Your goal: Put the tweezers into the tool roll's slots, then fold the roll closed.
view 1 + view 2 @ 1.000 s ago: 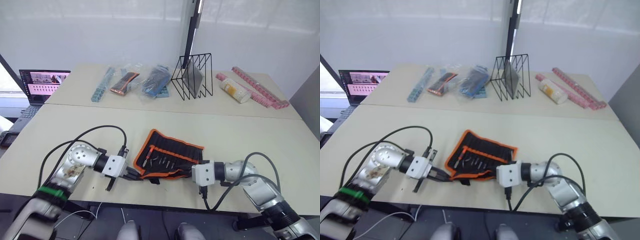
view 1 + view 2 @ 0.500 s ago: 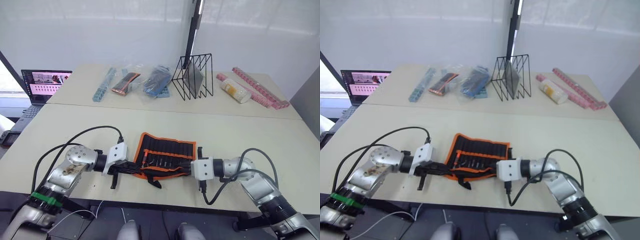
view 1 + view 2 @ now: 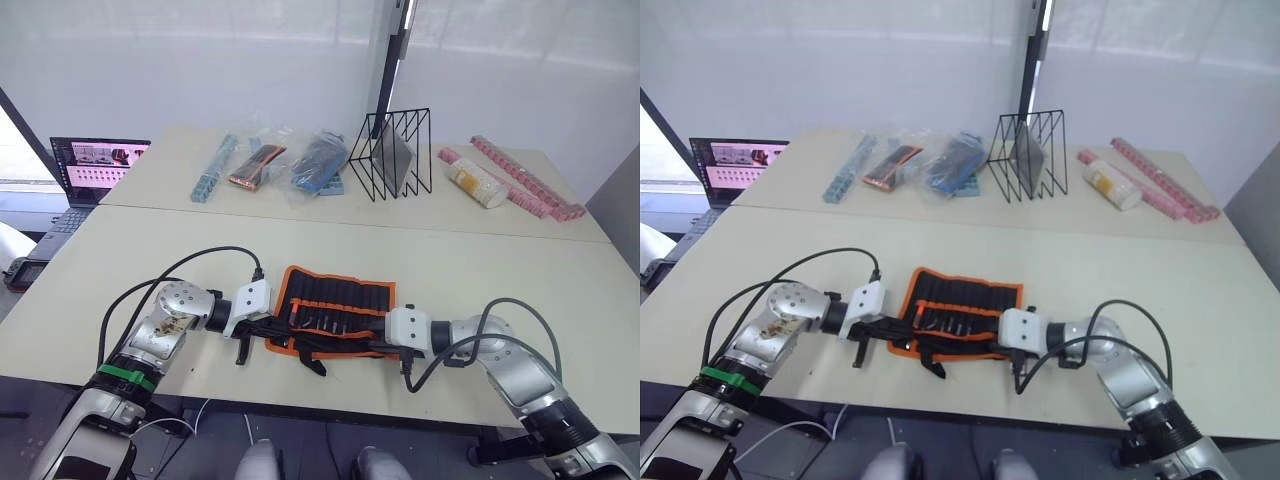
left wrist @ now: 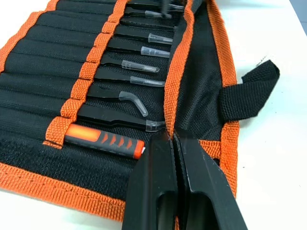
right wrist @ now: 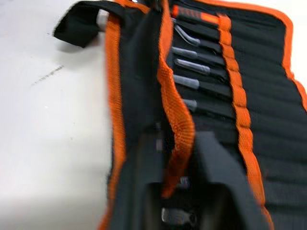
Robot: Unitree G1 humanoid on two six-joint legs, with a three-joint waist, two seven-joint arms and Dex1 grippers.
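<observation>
Lay open near the table's (image 3: 520, 270) front edge, the tool roll (image 3: 335, 312), tweezers (image 4: 139, 79) already seated in its slots (image 4: 72, 76); pinched at the near flap's orange binding from both ends, left gripper (image 4: 173, 143) pressed together on it, right gripper (image 5: 178, 143) clamped astride it — apparently to lift that flap over the tips and start the fold; trailed loose at the front, the strap (image 4: 247, 88), liable to get caught in the fold; stood well apart behind, wire rack (image 3: 390, 152), bagged items (image 3: 250, 165), laptop (image 3: 90, 165), nothing blocking.
</observation>
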